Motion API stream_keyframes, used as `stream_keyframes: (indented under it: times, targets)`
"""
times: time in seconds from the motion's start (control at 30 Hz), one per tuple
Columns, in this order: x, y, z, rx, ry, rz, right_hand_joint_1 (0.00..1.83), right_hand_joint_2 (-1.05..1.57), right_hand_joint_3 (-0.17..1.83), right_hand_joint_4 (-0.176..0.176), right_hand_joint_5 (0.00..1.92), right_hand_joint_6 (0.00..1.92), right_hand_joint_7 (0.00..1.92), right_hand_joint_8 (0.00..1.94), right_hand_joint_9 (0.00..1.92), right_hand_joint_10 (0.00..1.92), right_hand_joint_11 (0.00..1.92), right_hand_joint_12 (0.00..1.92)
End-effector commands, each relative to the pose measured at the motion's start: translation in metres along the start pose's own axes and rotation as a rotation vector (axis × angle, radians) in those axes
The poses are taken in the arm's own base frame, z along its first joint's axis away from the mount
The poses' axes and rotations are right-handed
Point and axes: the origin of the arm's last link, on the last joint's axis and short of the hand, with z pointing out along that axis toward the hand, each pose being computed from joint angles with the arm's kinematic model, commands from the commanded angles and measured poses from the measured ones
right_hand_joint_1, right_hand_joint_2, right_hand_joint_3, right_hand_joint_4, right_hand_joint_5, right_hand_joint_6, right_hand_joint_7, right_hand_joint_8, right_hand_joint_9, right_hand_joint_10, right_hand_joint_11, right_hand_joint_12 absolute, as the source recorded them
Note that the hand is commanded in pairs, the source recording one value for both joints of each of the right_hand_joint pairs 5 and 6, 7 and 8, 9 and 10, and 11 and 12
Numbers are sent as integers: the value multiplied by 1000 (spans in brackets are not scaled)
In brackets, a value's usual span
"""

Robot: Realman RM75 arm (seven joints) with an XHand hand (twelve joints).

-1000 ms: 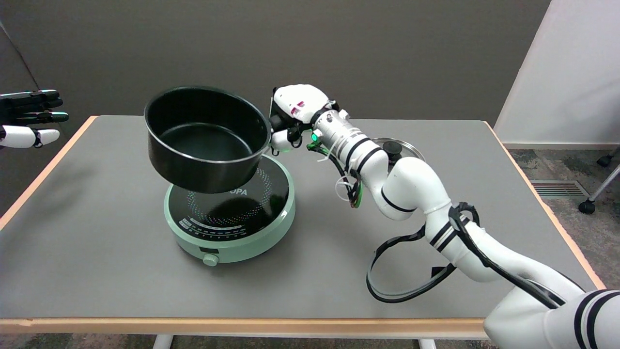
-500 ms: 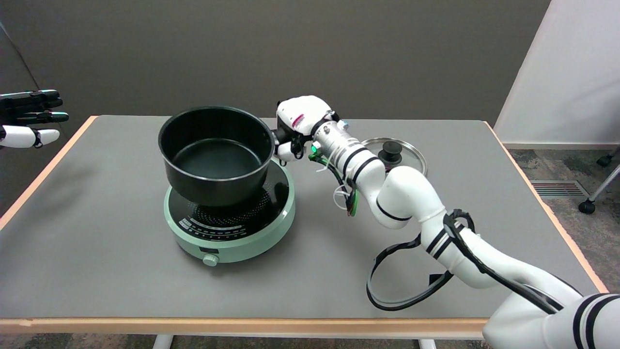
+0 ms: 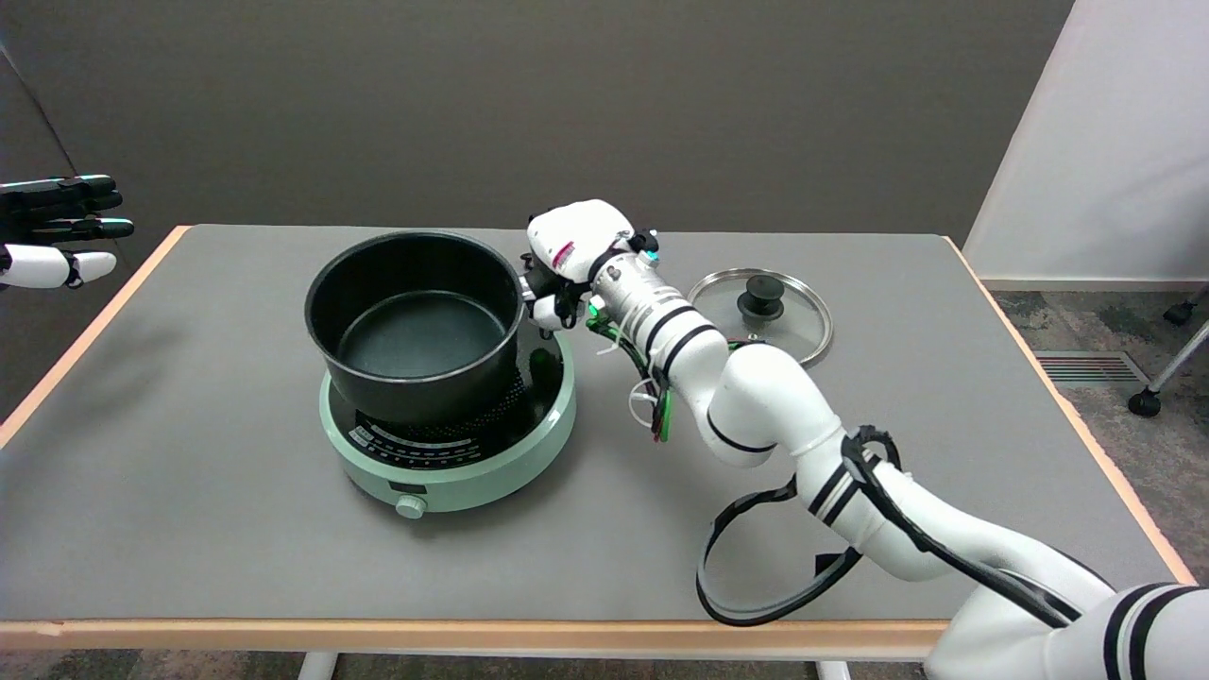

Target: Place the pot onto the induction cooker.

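Pot (image 3: 416,326) sits on induction cooker (image 3: 449,444) — robot hand (image 3: 567,260) clamped on its handle.

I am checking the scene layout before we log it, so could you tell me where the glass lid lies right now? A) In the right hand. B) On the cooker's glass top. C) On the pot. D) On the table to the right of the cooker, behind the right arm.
D: the glass lid lies flat on the table, apart from the pot and the induction cooker.

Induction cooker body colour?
Mint green body, black glass top; head view shows it best.
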Motion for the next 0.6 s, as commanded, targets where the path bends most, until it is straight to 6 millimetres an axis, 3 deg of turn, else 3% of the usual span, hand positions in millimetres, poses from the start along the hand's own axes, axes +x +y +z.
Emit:
stream_keyframes:
  times: [0.03,0.6]
  targets:
    - [4,-9,-5,-45,2,-18,1028,1140,694,-91,1702,1702,1702,1702,1702,1702,1702,1702]
    - [-9,-7,-9,-54,-43,14,1036,1130,689,-93,1692,1692,1692,1692,1692,1692,1692,1692]
